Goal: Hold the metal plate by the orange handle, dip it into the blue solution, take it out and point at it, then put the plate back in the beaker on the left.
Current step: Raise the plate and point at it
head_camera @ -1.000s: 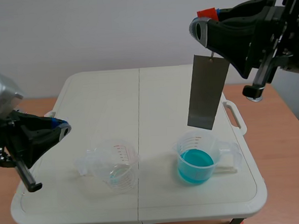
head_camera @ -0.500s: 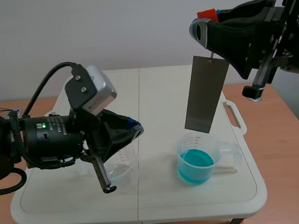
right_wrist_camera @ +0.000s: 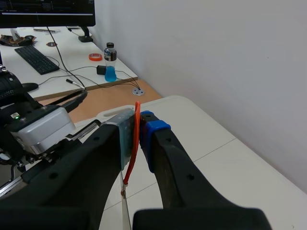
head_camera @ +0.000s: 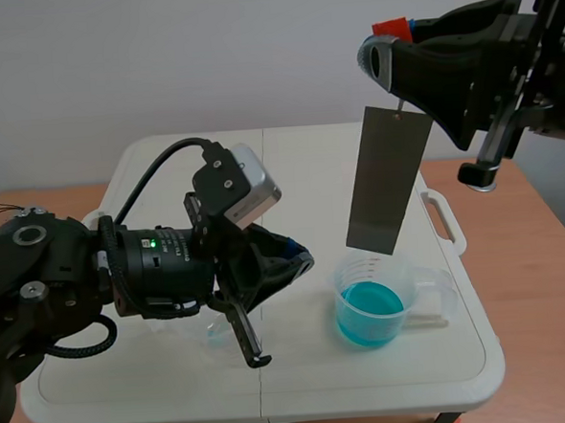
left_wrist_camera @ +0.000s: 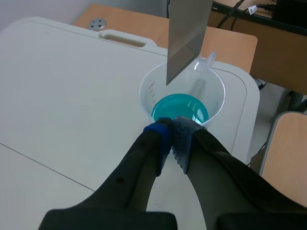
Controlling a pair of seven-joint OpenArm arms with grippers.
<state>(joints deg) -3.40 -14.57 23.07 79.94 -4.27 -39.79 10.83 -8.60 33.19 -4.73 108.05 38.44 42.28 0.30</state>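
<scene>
Nearest in, a big sweep by the left gripper [head_camera: 306,260]: parked just inside the left edge of the table [head_camera: 165,171] a second ago, now carried out past the middle seam, fingers pressed together on nothing, blue and grey pads [left_wrist_camera: 161,132] touching in the left wrist view. Aimed straight ahead at the beaker of blue solution [left_wrist_camera: 182,103] and, just above it, the lower edge of the metal plate [left_wrist_camera: 187,33]. Reads as the pointing step coming in, judging by that closed, levelled tip. Behind the left arm, almost wholly hidden now, the left-hand beaker [head_camera: 216,335], only a sliver of clear wall showing. Just beyond the tip, blue solution lying level, no plate in it. Higher and further back, the plate itself, hanging near upright and clear of the rim, barely shifted over the last second, dangling from the orange handle [right_wrist_camera: 135,143]. Clamped on that handle, the right gripper [right_wrist_camera: 139,125], high at the far right, unmoved through the whole second. No telling from here whether the grey face looks any different for a dip. Left to do, by this reckoning: finish the point, pull the left arm back off the left-hand beaker, then carry the plate across and lower it in.
</scene>
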